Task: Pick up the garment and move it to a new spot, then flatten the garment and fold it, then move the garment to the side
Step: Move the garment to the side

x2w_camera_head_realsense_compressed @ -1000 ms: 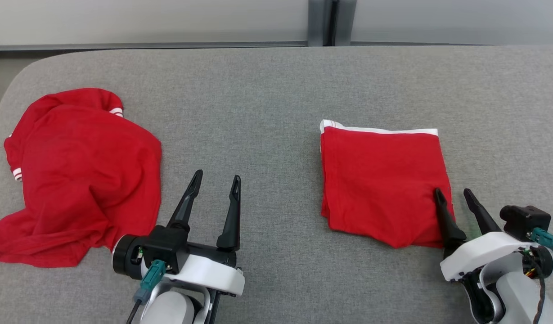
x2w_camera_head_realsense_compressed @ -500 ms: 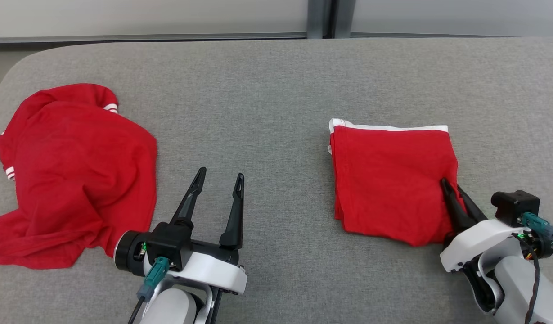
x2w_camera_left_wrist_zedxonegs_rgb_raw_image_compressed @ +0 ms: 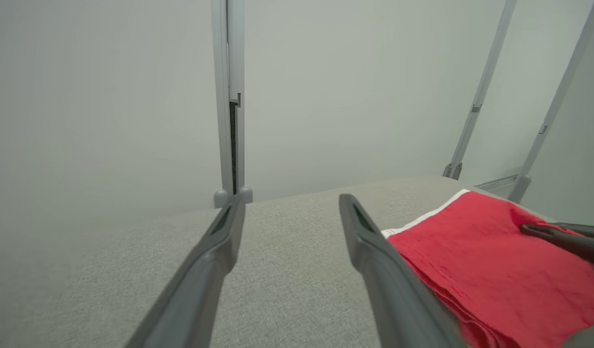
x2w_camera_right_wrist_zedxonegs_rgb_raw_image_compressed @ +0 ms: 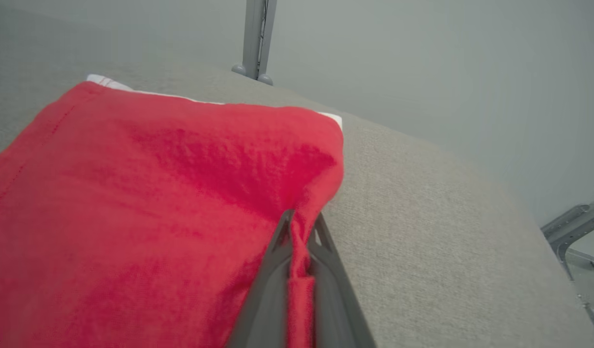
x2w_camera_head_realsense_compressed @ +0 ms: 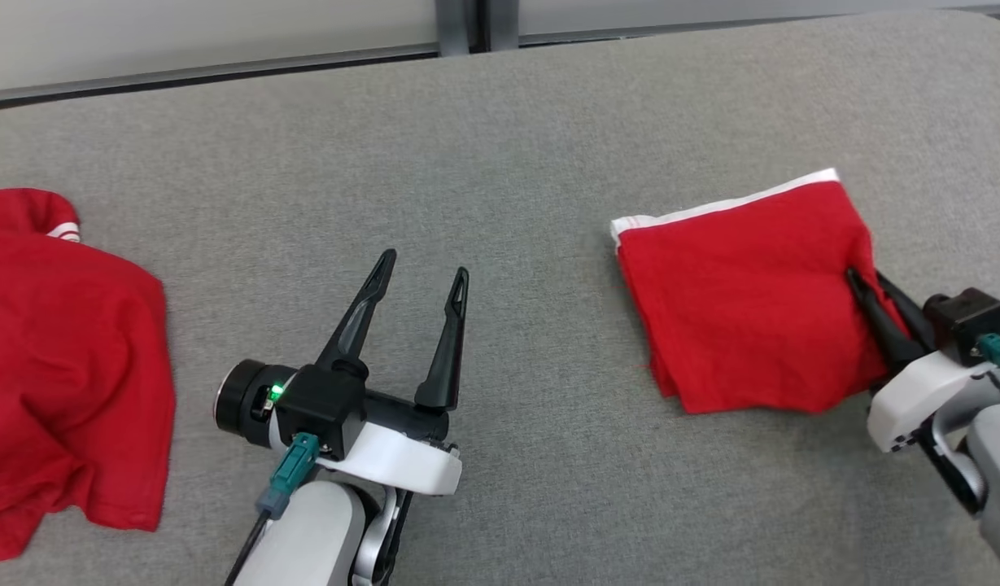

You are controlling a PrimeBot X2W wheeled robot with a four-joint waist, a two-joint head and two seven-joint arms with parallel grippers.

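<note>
The garment (x2w_camera_head_realsense_compressed: 744,301) is a folded red piece with a white band along its far edge, lying on the grey table (x2w_camera_head_realsense_compressed: 508,146) at the right. My right gripper (x2w_camera_head_realsense_compressed: 864,277) is shut on its right edge, and the cloth bunches there. In the right wrist view a pinch of the garment (x2w_camera_right_wrist_zedxonegs_rgb_raw_image_compressed: 156,193) runs between the closed fingers of the right gripper (x2w_camera_right_wrist_zedxonegs_rgb_raw_image_compressed: 301,217). My left gripper (x2w_camera_head_realsense_compressed: 425,264) stands open over bare table left of centre, holding nothing. In the left wrist view the left gripper (x2w_camera_left_wrist_zedxonegs_rgb_raw_image_compressed: 292,203) frames table, with the garment (x2w_camera_left_wrist_zedxonegs_rgb_raw_image_compressed: 495,270) to its right.
A second red garment (x2w_camera_head_realsense_compressed: 60,366) with white-striped cuffs lies crumpled at the table's left end. A grey wall with a metal post (x2w_camera_head_realsense_compressed: 463,16) runs behind the far edge. The table's right edge drops off close to my right arm (x2w_camera_head_realsense_compressed: 939,399).
My right gripper went from open to shut on the garment's right edge and has drawn it rightward, turning it a little. The head view has swung right. My left gripper stays open.
</note>
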